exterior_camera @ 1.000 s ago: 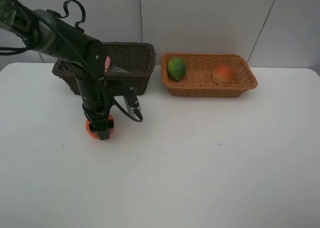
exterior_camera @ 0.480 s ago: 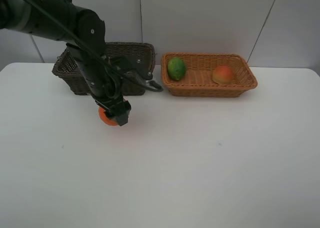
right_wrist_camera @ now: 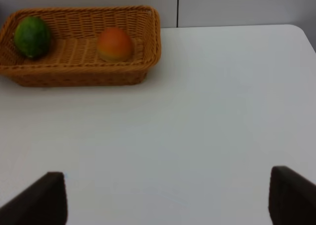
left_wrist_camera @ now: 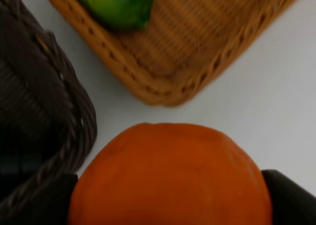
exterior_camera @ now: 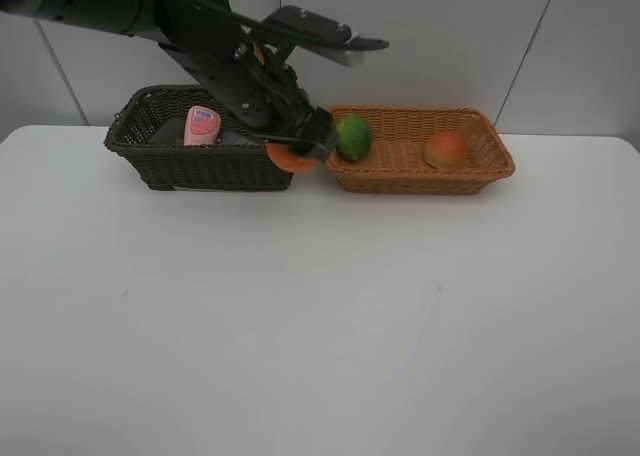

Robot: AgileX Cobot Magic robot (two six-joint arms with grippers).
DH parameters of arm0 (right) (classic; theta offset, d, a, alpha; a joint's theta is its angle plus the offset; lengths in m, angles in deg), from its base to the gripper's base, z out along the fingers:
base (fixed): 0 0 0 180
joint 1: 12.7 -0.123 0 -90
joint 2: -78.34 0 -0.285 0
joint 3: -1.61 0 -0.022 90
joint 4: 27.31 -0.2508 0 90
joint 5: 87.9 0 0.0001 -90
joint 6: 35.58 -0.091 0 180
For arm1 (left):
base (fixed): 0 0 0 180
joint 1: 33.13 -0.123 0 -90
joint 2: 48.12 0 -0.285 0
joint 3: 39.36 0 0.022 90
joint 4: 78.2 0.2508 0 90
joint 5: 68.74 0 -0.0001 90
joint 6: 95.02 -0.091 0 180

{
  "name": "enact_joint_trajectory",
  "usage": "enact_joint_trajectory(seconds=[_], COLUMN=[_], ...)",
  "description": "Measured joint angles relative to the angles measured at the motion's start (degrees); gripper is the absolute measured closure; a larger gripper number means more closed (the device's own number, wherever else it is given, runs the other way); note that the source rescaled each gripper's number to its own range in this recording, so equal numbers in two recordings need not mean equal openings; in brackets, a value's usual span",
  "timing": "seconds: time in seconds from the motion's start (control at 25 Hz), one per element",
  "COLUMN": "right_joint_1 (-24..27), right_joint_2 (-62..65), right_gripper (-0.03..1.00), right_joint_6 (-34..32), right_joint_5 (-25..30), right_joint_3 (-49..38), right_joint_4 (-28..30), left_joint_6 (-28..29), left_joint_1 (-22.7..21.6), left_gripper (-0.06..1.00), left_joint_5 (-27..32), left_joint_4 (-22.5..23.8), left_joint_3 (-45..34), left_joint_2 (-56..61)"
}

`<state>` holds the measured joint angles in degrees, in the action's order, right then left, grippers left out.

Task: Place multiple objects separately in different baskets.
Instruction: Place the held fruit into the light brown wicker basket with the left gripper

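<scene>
since the earlier frames the left arm had swung up and away from the near part of the table (exterior_camera: pixel 320 316), carrying the orange (exterior_camera: pixel 291 159) from the bare surface to the gap between the two baskets.

largest first: the dark brown basket (exterior_camera: pixel 170 164) lay just beside the left gripper (exterior_camera: pixel 298 148) on its outer side, holding a pink white-capped bottle (exterior_camera: pixel 202 125). the light tan basket (exterior_camera: pixel 478 171) lay just beside the gripper on the opposite side, toward the middle of the table, with the lime (exterior_camera: pixel 352 137) at its nearest end and the peach-like fruit (exterior_camera: pixel 446 149) farther along. its long axis ran crosswise, away from the gripper.

the left gripper was spread wide but pinching the orange (left_wrist_camera: pixel 170 178); in the left wrist view a dark finger (left_wrist_camera: pixel 289 198) showed at each side of the fruit. in that same view the corner rim of the tan basket (left_wrist_camera: pixel 163 89) lay just ahead of the orange, so the drop point probably lay a short way forward, past the rim and beside the lime (left_wrist_camera: pixel 118 5).

the right gripper (right_wrist_camera: pixel 165 198) hung spread and empty, well apart from the tan basket (right_wrist_camera: pixel 79 67); the left arm was the nearer.
</scene>
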<state>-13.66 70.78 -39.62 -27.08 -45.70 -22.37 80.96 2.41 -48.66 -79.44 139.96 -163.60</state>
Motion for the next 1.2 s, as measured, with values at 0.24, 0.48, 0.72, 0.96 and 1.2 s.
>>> enact_joint_trajectory(seconds=[0.24,0.48,0.72,0.96,1.2], right_joint_1=[0.0,0.0,0.0,0.0,0.0], right_joint_2=[0.0,0.0,0.0,0.0,0.0], right_gripper=[0.09,0.09,0.09,0.09,0.09], right_joint_6=[0.0,0.0,0.0,0.0,0.0], right_joint_5=[0.0,0.0,0.0,0.0,0.0], right_joint_3=[0.0,0.0,0.0,0.0,0.0], right_joint_4=[0.0,0.0,0.0,0.0,0.0], left_joint_6=[1.6,1.7,1.8,2.0,0.9], left_joint_1=[1.1,1.6,2.6,3.3,3.3], left_gripper=[0.04,0.04,0.04,0.04,0.04], left_joint_5=[-7.5,-9.1,-9.9,-10.0,-9.6], left_joint_4=[-0.1,-0.1,-0.6,-2.8,-3.2], left_joint_3=[5.0,11.8,23.8,33.8,36.8], left_joint_2=[-2.0,-8.4,-19.4,-28.4,-31.6])
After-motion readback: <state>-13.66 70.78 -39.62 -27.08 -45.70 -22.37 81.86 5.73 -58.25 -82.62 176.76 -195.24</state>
